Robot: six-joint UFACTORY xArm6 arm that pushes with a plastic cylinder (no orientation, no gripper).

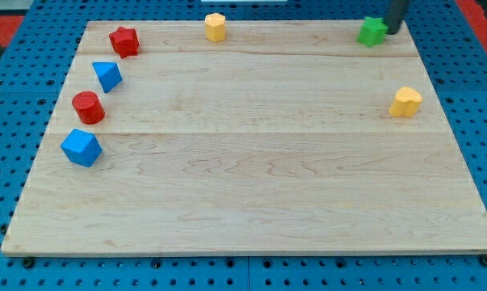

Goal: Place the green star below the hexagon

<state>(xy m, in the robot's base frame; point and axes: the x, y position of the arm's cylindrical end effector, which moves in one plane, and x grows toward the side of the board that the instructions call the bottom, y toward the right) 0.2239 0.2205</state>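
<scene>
One green star (372, 31) sits at the worktop's (251, 202) top-right edge, my tip (391, 32) (a bare rod, no jaws) touching its right side, apparently to shove it left toward the yellow hexagon (216, 27).

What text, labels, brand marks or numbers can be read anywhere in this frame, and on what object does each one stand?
None: no legible text anywhere in the view.
The wooden board shows only grain.
The green star, yellow hexagon, yellow block, red star, red cylinder and the two blue blocks carry no markings.
My tip, beside the green star, is plain dark.
</scene>
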